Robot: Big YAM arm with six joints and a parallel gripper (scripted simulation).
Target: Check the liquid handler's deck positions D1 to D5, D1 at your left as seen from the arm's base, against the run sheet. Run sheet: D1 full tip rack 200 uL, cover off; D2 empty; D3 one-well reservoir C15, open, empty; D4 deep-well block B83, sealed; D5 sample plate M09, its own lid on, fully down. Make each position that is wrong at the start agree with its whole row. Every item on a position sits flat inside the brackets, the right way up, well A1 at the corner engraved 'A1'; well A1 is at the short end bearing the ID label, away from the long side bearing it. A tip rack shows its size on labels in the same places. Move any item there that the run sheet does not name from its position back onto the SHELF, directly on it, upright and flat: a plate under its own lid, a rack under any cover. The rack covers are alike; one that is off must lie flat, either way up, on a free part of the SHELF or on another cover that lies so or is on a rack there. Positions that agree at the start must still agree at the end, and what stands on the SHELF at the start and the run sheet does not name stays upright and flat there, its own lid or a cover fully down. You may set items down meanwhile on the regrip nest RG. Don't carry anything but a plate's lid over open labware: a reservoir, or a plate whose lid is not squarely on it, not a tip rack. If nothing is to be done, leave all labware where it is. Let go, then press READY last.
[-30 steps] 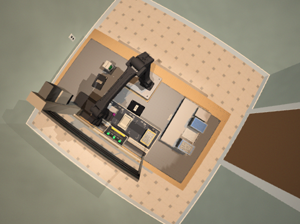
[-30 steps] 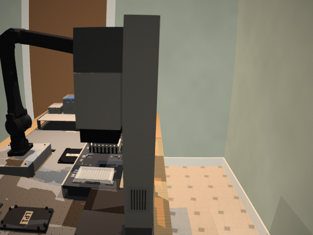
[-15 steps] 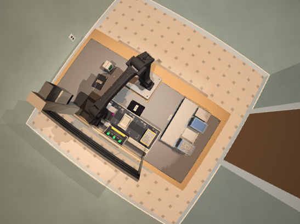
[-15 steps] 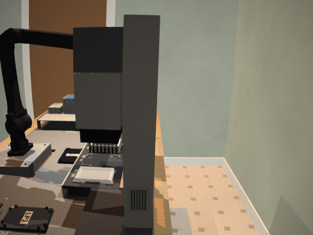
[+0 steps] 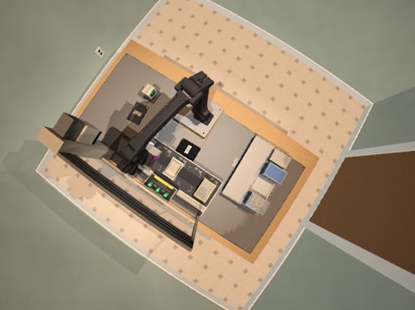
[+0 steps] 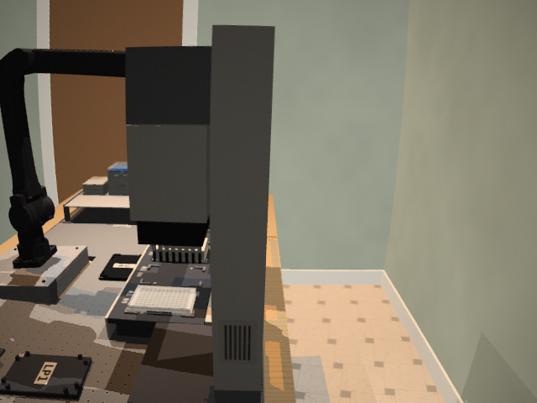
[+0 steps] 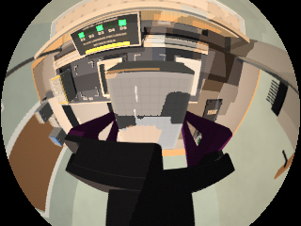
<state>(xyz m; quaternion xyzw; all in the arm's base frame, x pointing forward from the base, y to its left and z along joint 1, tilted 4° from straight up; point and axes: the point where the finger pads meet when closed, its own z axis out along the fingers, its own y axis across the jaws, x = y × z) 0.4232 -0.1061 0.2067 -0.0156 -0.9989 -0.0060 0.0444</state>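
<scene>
Gripping pale rectangular labware piece, which item unclear | gripper [image 7: 152, 131] clamped on it | step: probably bringing block to D4 | next: set down on D4

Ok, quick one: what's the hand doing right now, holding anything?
Hand: closed on a pale, rectangular labware piece, held wide between the fingers; which item it is cannot be told.
</scene>
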